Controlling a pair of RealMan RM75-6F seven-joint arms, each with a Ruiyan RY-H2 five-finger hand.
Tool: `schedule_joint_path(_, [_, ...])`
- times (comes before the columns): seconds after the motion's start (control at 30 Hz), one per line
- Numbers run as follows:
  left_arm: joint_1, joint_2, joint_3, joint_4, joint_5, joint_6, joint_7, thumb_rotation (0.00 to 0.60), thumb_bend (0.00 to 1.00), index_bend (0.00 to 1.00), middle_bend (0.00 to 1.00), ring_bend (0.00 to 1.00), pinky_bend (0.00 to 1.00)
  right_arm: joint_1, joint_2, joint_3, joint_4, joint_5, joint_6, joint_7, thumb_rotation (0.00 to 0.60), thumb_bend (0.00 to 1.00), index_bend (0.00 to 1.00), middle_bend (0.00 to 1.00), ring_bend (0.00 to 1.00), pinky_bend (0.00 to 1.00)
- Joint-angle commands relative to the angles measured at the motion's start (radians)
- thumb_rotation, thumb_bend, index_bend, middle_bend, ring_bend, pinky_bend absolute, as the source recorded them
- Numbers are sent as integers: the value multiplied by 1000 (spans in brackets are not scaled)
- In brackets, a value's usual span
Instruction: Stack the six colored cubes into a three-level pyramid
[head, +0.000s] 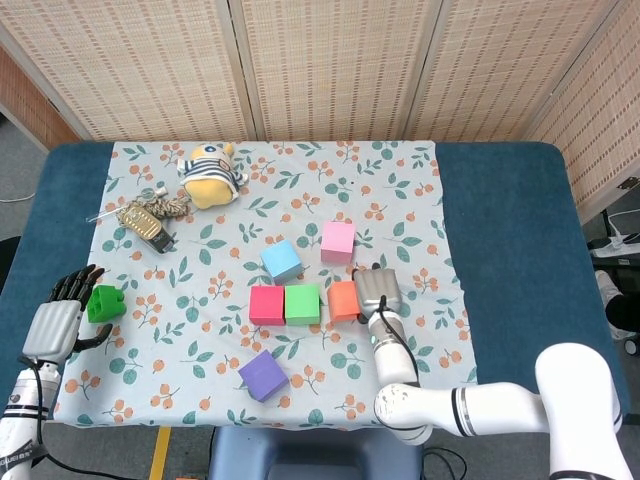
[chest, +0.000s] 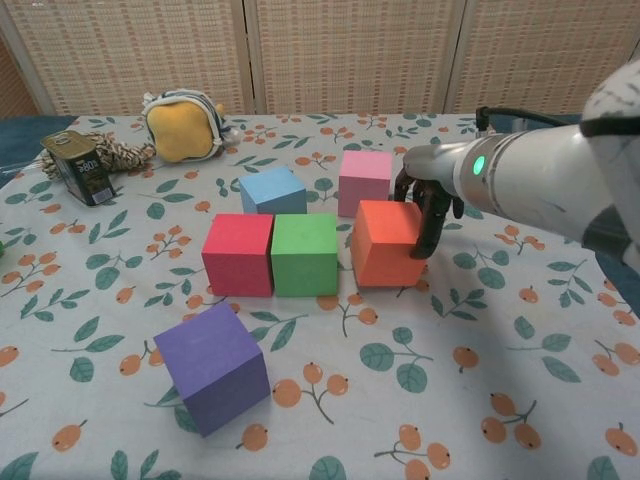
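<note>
The right hand (chest: 425, 205) grips the orange cube (chest: 387, 243) from its far and right sides, with dark fingers (chest: 428, 228) down along the cube's right face. The orange cube is held just above the worktop (head: 500, 220), just beside the green cube (chest: 304, 254) with a narrow gap between them. The green cube touches the red cube (chest: 238, 254) on its other side — so the three make one row. Behind this row stand the blue cube (chest: 272, 190) and the pink cube (chest: 364, 182), apart from each other. The purple cube (chest: 212, 367) lies alone, nearer to the robot, turned at an angle.

The left hand (head: 62, 316) rests at the edge of the flowered cloth (head: 200, 360) — its fingers are apart and hold nothing, and a small green block (head: 104, 302) sits just beside it
</note>
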Motion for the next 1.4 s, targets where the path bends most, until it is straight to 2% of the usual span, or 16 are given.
schedule_joint_path(0.03, [1, 1, 1, 0, 3, 3, -4, 600, 318, 0, 0, 0, 95, 7, -9, 4, 8, 7, 4, 0, 600, 243, 891, 352, 156, 350])
schedule_joint_path(0.23, [1, 5, 1, -1, 5, 2, -13, 600, 319, 0, 0, 0, 95, 22, -30, 10, 30, 18, 6, 1, 593, 243, 884, 352, 156, 350])
schedule_joint_path(0.4, [2, 10, 2, -3, 9, 3, -17, 600, 351, 0, 0, 0, 95, 31, -46, 12, 48, 26, 0, 2, 577, 244, 831, 352, 156, 350])
schedule_joint_path(0.5, [3, 11, 2, -2, 10, 6, -21, 600, 352, 0, 0, 0, 94, 35, -52, 12, 54, 32, -3, -2, 551, 243, 758, 344, 156, 350])
schedule_joint_path(0.7, [2, 11, 3, 0, 15, 5, -25, 600, 352, 0, 0, 0, 94, 42, -50, 16, 51, 61, -11, -18, 514, 243, 516, 247, 113, 350])
schedule_joint_path(0.87, [3, 10, 3, 2, 18, 9, -30, 600, 352, 0, 0, 0, 94, 45, -38, 14, 41, 79, -15, -32, 507, 243, 422, 202, 84, 347])
schedule_joint_path(0.93, [3, 10, 3, 2, 18, 9, -31, 600, 352, 0, 0, 0, 94, 45, -32, 15, 36, 88, -18, -36, 501, 243, 346, 171, 65, 340])
schedule_joint_path(1.4, [-1, 3, 4, 6, 16, 2, -23, 600, 352, 0, 0, 0, 94, 35, 46, 5, -32, 89, -55, -19, 511, 243, 122, 81, 9, 315])
